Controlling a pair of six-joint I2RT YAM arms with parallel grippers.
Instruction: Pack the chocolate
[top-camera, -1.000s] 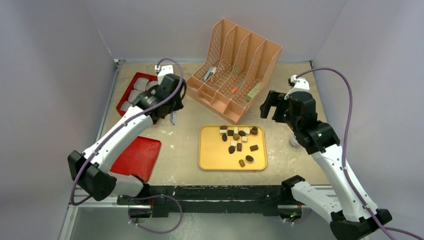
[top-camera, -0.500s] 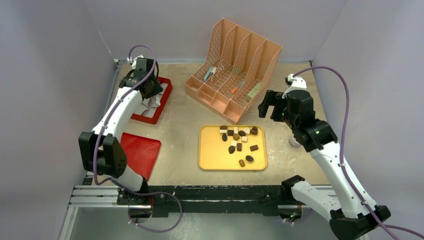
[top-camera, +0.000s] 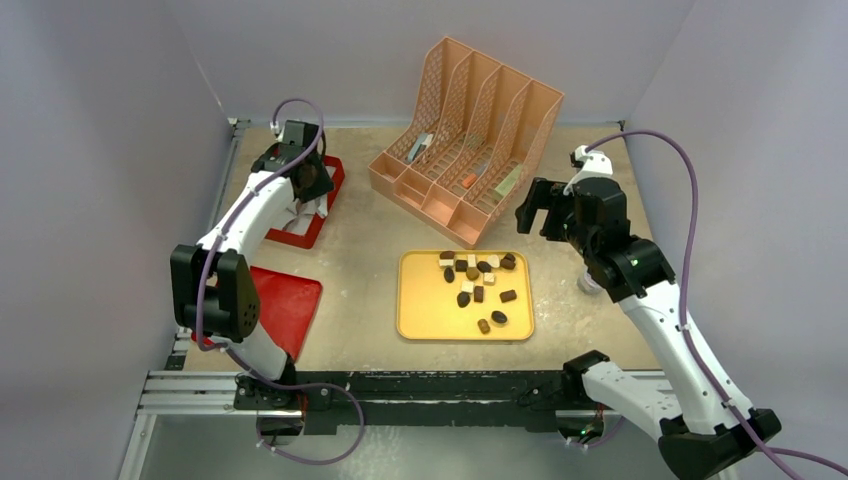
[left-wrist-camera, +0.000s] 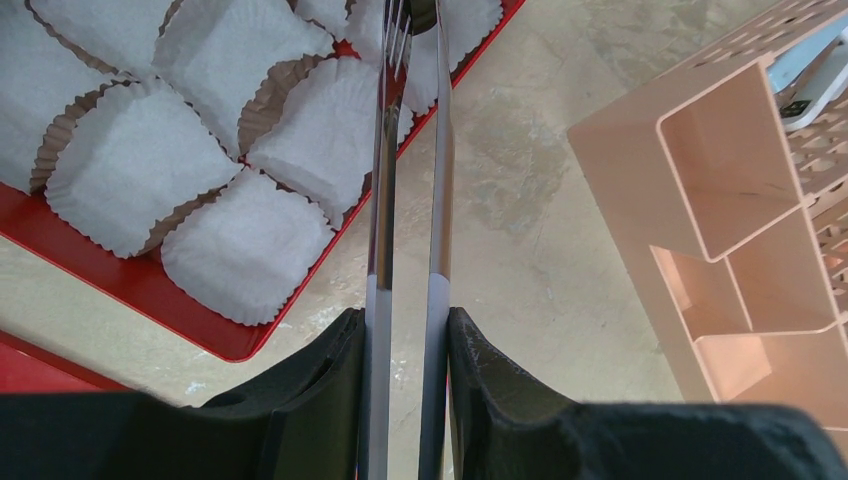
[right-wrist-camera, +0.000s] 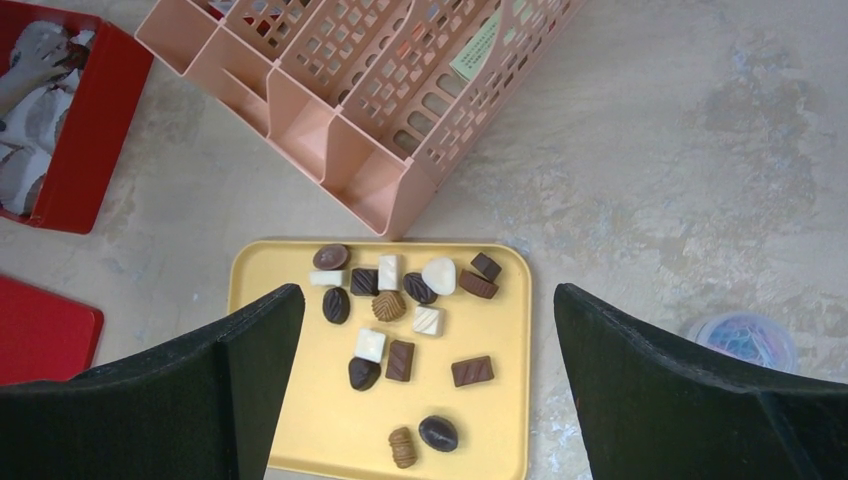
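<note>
Sandy tabletop (top-camera: 360, 270) holds tray (top-camera: 425, 310) w/ chocolate (top-camera: 478, 282) at centre, well right of my L pincer (left-wrist-camera: 405, 330), which pinches tongs (left-wrist-camera: 385, 200) over liner box (top-camera: 292, 238), while R pincer (right-wrist-camera: 425, 295), spread wide, hangs nearer, looking down on it.

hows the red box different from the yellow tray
The red box holds white paper liners; the yellow tray holds loose chocolates. The box sits back left, the tray in the middle. The box has deeper walls, the tray a low rim. Both are rectangular and rest flat on the table.
</note>
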